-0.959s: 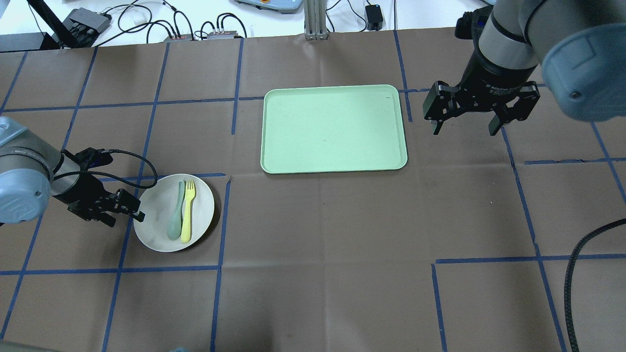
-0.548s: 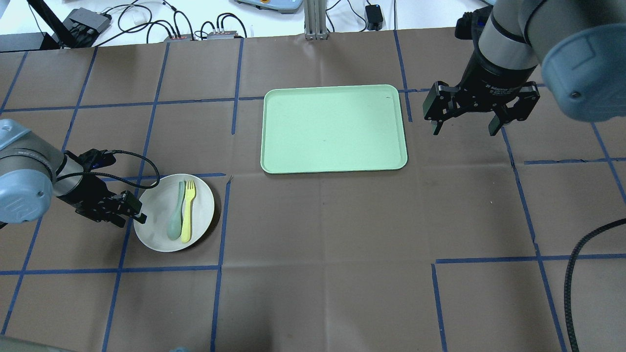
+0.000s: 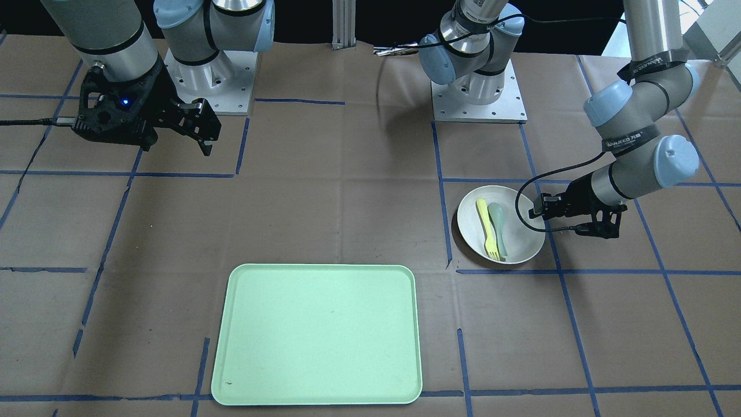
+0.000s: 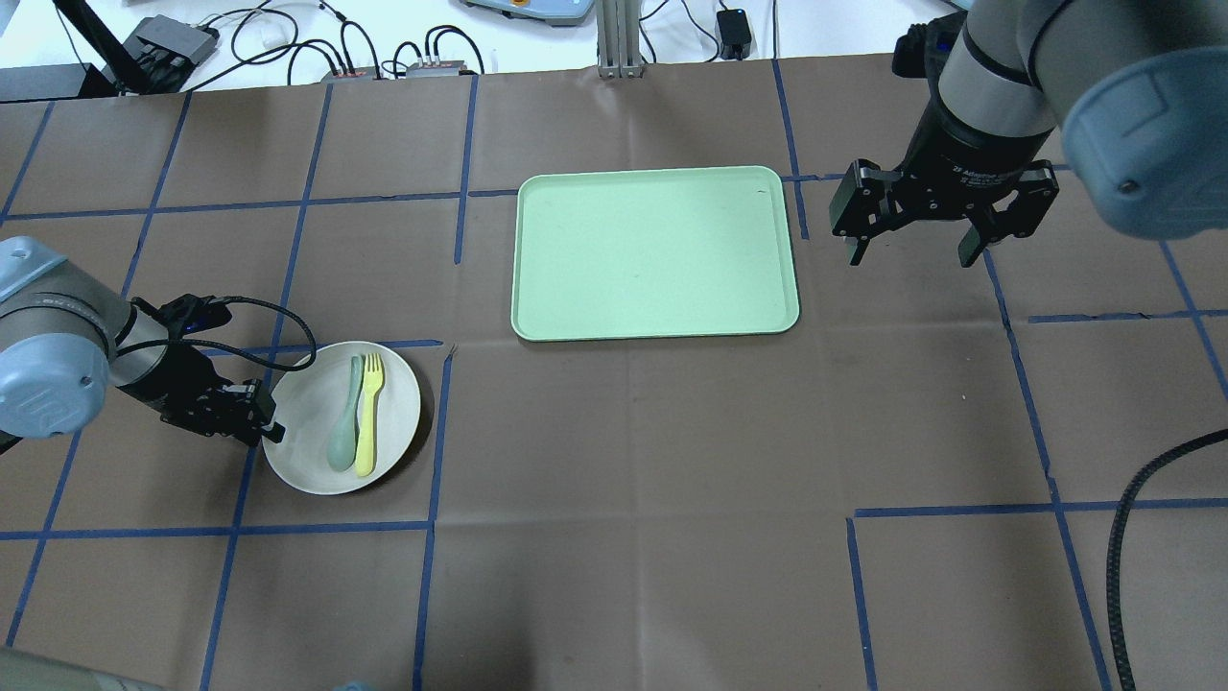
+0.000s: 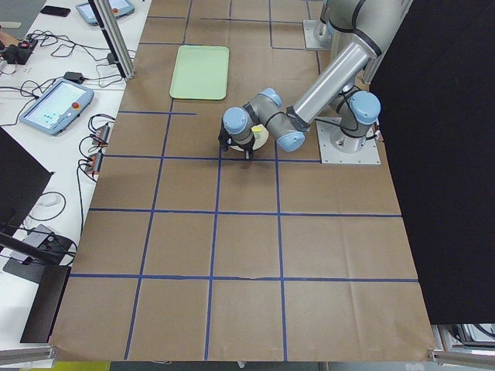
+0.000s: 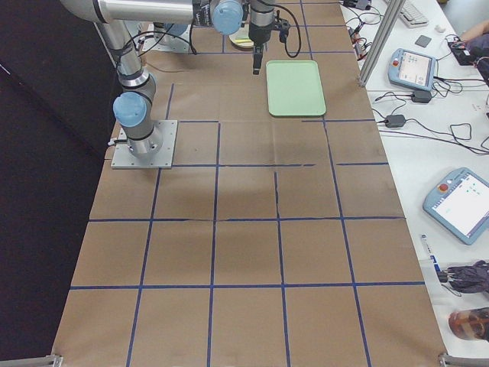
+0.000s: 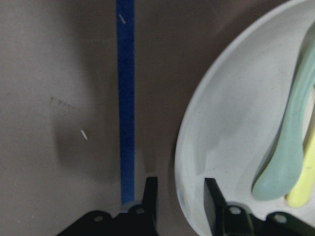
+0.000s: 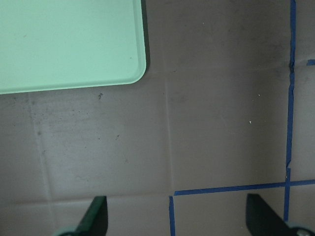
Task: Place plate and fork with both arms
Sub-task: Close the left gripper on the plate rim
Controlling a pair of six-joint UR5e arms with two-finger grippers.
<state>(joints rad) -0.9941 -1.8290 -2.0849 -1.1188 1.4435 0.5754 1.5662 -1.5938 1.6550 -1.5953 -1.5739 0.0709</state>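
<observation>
Landmark: tray [image 4: 658, 254], light green, nothing on it.

- Left end effector [image 4: 267, 429]: it has crept in on the side of the plate [image 4: 393, 403] facing away from the tray, and its jaws have drawn from a broad spread to a narrow gap.
- Wrist view: one finger [image 7: 150, 194] sits outside the rim, the other over the inner slope. A dark sliver of desk [image 4: 624, 480] shows between the outer finger and the rim, so it reads as straddling, not yet pinching.
- Plate has not shifted. It rests on the desk well apart from the tray, off the tray's near corner on the robot's left.
- Fork [image 4: 368, 415]: lies in the plate, handle toward the robot, touching the spoon [image 4: 343, 422] along its length, on the spoon's tray-ward side.
- Right end effector [image 4: 909, 257]: no change. It hangs over bare desk just beside the tray's short edge on the robot's right, jaws wide, holding nothing.

Judgement: the rim grasp looks nearly closed, and the carry toward the tray has not begun. The loose cutlery could slide if the plate tips on lifting. The fork likely waits for the right arm.
</observation>
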